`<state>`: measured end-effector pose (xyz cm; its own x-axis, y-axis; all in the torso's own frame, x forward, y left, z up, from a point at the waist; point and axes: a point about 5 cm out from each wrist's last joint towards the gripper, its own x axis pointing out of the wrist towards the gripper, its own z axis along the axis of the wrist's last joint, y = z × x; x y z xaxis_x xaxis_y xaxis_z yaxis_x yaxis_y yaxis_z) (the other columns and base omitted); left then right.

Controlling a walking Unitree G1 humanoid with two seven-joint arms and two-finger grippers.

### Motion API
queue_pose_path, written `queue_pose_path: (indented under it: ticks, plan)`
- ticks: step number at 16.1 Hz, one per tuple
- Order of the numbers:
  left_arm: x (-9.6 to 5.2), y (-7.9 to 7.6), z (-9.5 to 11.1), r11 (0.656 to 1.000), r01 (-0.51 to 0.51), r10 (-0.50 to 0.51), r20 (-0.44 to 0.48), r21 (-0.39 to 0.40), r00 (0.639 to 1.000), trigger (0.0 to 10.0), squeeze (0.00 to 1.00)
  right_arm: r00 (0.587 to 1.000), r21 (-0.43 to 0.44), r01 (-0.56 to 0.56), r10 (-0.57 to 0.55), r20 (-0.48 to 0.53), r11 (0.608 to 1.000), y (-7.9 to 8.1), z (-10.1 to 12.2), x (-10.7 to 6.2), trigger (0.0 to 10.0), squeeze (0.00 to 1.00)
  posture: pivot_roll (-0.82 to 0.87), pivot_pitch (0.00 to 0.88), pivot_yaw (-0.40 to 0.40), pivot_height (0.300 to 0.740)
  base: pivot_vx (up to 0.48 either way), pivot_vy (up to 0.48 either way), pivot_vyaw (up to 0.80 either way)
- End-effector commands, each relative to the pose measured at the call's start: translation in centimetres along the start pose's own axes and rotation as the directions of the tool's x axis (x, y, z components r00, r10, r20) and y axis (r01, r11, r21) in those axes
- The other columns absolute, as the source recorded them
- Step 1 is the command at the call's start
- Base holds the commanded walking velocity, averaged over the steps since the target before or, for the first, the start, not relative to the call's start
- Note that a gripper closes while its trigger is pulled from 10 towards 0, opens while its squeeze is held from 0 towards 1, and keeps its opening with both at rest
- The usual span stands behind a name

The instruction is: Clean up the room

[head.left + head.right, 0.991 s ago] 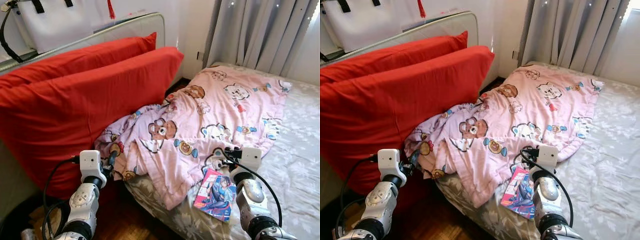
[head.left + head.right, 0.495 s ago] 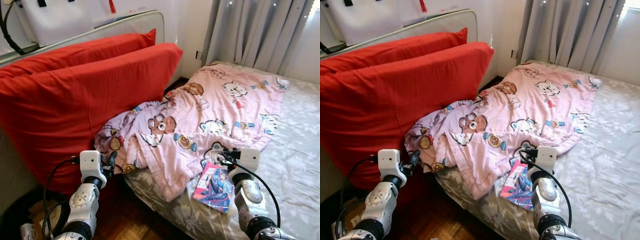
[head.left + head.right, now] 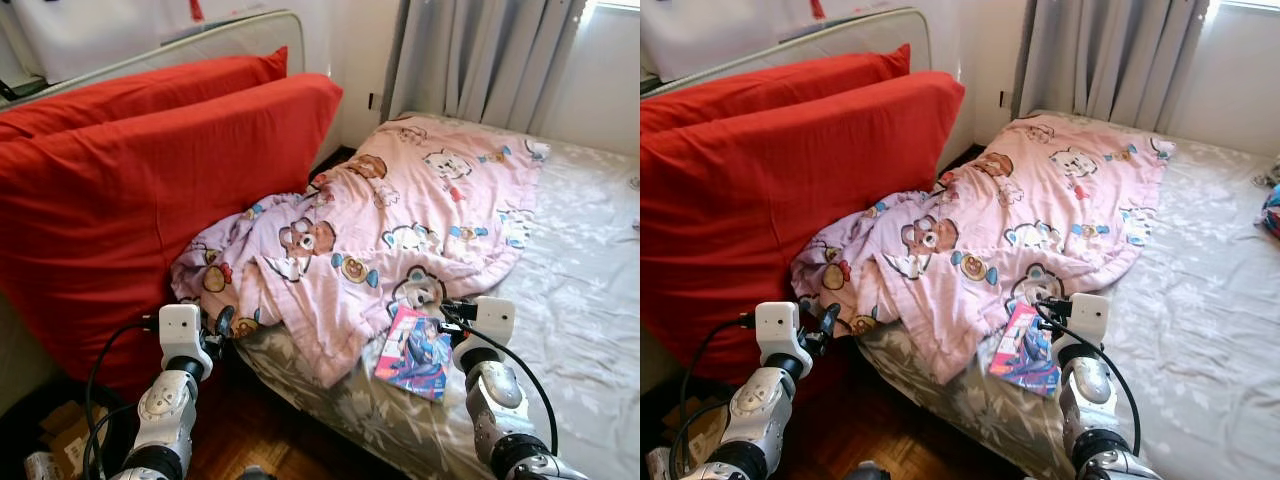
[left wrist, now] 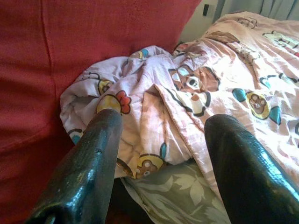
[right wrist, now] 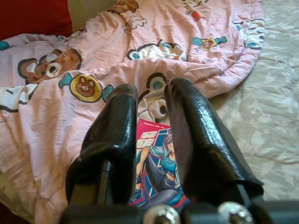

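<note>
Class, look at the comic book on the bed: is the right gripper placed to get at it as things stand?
Probably yes. The right gripper is just short of the comic book, which lies flat on the sheet beside the pink blanket with nothing on top. The fingers stand only narrowly apart, though.

Grey curtains (image 3: pixel 480 55) hang at the far side beside a white wall (image 3: pixel 350 45). Wood floor (image 3: pixel 250 440) shows near left, with a cardboard box (image 3: pixel 55 430) beside it.

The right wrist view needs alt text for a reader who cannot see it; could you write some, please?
The right hand, fingers slightly apart, hovers over a comic book lying on the bed beside a rumpled pink cartoon blanket.
</note>
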<state>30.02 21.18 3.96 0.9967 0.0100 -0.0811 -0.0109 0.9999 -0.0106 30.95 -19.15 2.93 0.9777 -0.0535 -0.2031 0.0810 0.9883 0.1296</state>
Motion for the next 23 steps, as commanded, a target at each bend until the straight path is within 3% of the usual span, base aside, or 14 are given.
queue_pose_path:
  ticks: [1,18,23]
  plan:
    - [0.2,0.2,0.3,1.0,-0.004,0.004,0.008,-0.007,1.0,10.0,0.0,1.0,0.01,-0.006,0.006,-0.016,1.0,0.3,-0.3,-0.1,10.0,0.0,0.04,0.0,0.014,0.658,0.0,0.0,0.0]
    - [0.3,0.0,0.2,1.0,0.011,-0.011,-0.006,-0.01,1.0,10.0,0.0,0.993,0.005,-0.027,0.027,-0.113,1.0,0.6,-1.6,-0.3,10.0,0.0,0.04,0.0,0.02,0.658,0.0,0.0,0.0]
    - [0.3,-0.2,0.2,1.0,0.014,-0.014,-0.006,-0.006,1.0,10.0,0.0,0.993,0.017,-0.021,0.023,-0.119,1.0,0.4,-2.0,-0.6,10.0,0.0,0.04,0.0,0.021,0.634,0.0,0.0,0.0]
